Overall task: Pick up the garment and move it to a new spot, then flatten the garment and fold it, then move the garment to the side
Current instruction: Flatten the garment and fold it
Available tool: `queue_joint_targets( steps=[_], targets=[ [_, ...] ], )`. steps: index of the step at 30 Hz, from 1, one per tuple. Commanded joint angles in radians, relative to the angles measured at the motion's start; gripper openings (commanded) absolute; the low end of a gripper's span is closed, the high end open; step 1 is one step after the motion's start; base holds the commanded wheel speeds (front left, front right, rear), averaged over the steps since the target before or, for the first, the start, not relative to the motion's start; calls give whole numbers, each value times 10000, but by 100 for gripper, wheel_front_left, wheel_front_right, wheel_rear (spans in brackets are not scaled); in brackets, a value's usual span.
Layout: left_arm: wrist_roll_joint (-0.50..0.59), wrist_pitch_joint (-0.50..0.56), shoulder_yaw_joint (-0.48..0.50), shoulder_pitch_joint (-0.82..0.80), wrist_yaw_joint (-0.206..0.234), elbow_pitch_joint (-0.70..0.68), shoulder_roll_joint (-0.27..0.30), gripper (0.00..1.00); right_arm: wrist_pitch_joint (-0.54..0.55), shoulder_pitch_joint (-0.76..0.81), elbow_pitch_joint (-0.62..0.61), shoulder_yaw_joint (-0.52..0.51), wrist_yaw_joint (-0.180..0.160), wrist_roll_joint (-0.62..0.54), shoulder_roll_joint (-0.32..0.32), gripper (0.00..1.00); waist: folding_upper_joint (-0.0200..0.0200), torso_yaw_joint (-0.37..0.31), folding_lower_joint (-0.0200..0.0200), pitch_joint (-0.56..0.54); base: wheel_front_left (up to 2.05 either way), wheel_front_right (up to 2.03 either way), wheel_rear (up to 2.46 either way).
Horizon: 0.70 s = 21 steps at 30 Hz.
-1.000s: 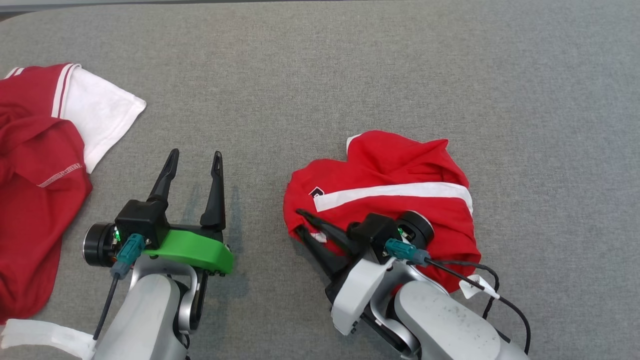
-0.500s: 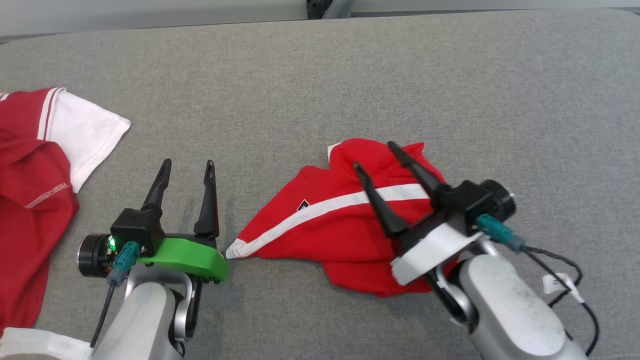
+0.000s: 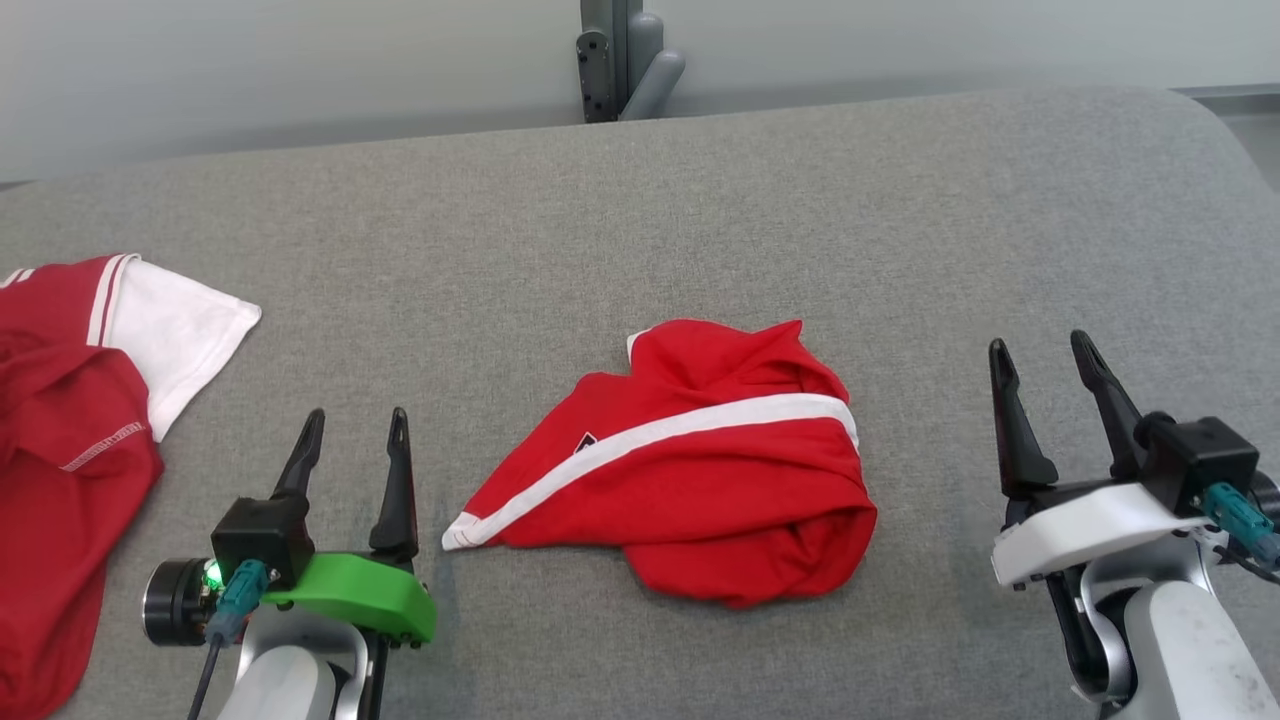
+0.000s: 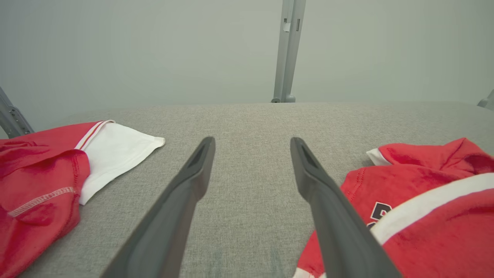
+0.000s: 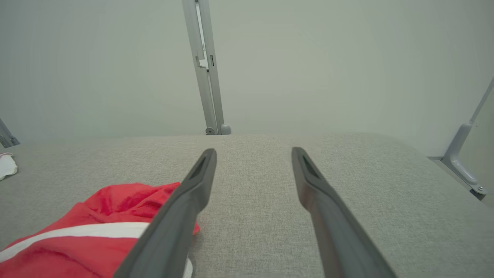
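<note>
The garment [image 3: 700, 490], red with a white stripe and a small dark logo, lies crumpled on the grey padded table [image 3: 700, 220], at the middle of the head view. My left gripper [image 3: 358, 414] is open and empty, just left of the garment's white-edged corner. In the left wrist view, the garment [image 4: 424, 231] lies right of the open left gripper [image 4: 252, 141]. My right gripper [image 3: 1038, 342] is open and empty over bare table, well to the right of the garment. The right wrist view has the garment [image 5: 96, 247] left of the open right gripper [image 5: 253, 151].
A second red garment with a white sleeve [image 3: 60, 430] lies at the table's left edge, also seen as the sleeve garment [image 4: 42, 170] in the left wrist view. A grey metal post [image 3: 615, 55] stands behind the far edge. Bare table stretches beyond and right of the garment.
My right gripper has let go of the garment, opened, and drawn off to the right. The garment now lies spread toward the left. The head camera has tilted up.
</note>
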Motion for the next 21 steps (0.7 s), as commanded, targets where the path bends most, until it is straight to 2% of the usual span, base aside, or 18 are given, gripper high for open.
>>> queue_joint_targets(
  steps=[1, 9, 21],
  targets=[
    [-96, 31, 1, 257, 69, -57, 109, 100, 38, 316, -148, -132, -3, 56, 68, 100, 0, -60, 0, -319, 0, 0, 0],
    [-118, 263, -97, 850, 215, -429, 191, 100, 282, 1168, -613, -342, -3, 4, 212, 100, 0, -112, 0, -748, 0, 0, 0],
    [-114, 443, -303, 908, 281, -702, 236, 100, 542, 1337, -839, -298, -3, 31, 284, 100, 0, -63, 0, -715, 0, 0, 0]
  ],
)
